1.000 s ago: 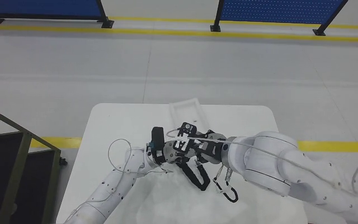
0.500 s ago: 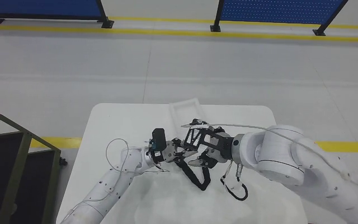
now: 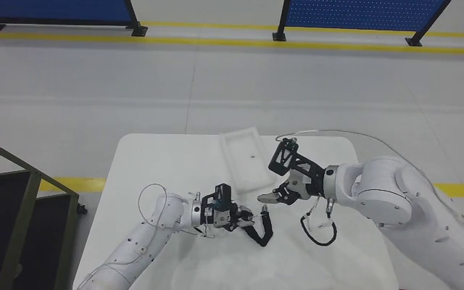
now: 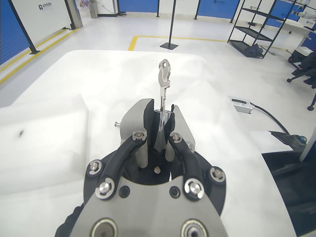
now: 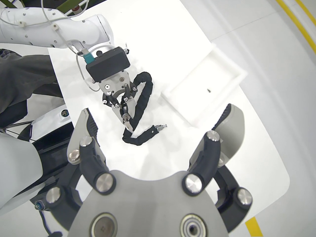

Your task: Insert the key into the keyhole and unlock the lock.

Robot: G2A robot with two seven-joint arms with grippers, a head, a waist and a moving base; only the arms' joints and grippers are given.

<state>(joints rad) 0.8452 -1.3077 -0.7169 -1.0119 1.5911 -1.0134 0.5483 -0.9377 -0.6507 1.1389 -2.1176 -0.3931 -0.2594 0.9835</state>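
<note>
light: bright, even | table (image 4: 98,80): washed-out glare | shadows: faint | wrist-view edges: bowed

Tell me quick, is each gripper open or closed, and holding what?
Left gripper: closed on the lock, key standing in it.
Right gripper: open, holding nothing.
</note>
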